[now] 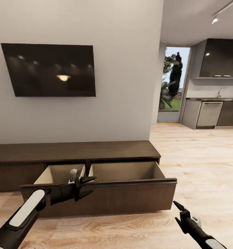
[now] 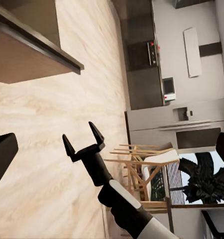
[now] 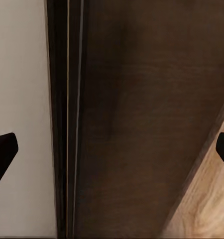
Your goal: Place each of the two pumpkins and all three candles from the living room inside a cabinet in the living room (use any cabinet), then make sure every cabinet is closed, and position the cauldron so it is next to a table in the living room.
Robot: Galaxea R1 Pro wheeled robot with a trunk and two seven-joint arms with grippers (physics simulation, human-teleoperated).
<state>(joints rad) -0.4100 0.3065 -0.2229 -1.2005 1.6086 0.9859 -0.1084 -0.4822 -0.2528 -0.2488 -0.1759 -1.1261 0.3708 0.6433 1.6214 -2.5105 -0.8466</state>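
- The right gripper (image 2: pixel 83 141) hangs over the wood floor (image 2: pixel 57 134), fingers spread apart.
- Near it, the cabinet's (image 2: pixel 27 47) open drawer edge.
- Beyond the gripper, wooden chairs (image 2: pixel 142 169) and, apparently, kitchen appliances (image 2: pixel 176 119).

Long, low, dark-brown cabinet (image 1: pixel 75 151) against the wall, under the TV. Wide drawer (image 1: pixel 106 197) pulled open, pale inside.

Grey wall with mounted black TV (image 1: pixel 49 70), pale wood floor (image 1: pixel 206 162), kitchen units (image 1: pixel 213 112) beyond, bright doorway (image 1: pixel 173 84).
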